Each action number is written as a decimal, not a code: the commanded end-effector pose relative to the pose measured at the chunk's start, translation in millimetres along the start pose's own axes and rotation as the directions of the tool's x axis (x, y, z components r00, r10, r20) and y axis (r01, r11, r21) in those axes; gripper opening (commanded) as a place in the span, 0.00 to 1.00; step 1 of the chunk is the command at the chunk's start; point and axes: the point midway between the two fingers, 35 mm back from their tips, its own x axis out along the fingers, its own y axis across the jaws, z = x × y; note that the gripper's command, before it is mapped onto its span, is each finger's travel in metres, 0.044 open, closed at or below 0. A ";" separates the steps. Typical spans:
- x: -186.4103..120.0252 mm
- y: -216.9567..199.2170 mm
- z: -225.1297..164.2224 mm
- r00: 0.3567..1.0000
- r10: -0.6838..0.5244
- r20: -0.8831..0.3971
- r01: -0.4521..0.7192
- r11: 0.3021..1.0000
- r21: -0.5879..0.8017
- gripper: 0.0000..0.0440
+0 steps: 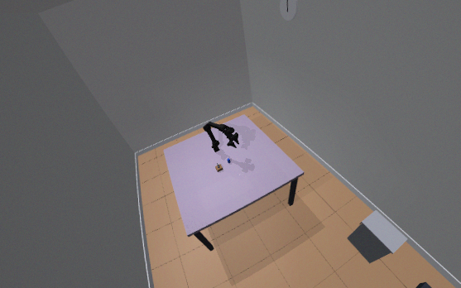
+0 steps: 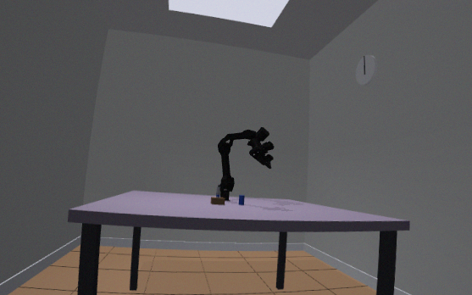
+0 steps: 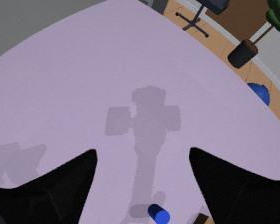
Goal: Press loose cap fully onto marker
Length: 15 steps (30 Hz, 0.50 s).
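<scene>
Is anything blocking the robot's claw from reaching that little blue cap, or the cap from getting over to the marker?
Nothing visible stands between the open gripper and the blue cap, nor between the cap and the marker in its holder block.
</scene>
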 end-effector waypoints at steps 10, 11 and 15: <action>14.6 -13.4 -27.9 0.990 0.011 -0.140 0.000 0.997 0.078 0.77; 15.6 -14.5 -30.0 0.989 0.012 -0.150 0.000 0.996 0.084 0.77; 19.6 -18.7 -38.4 0.981 0.017 -0.192 0.003 0.994 0.106 0.77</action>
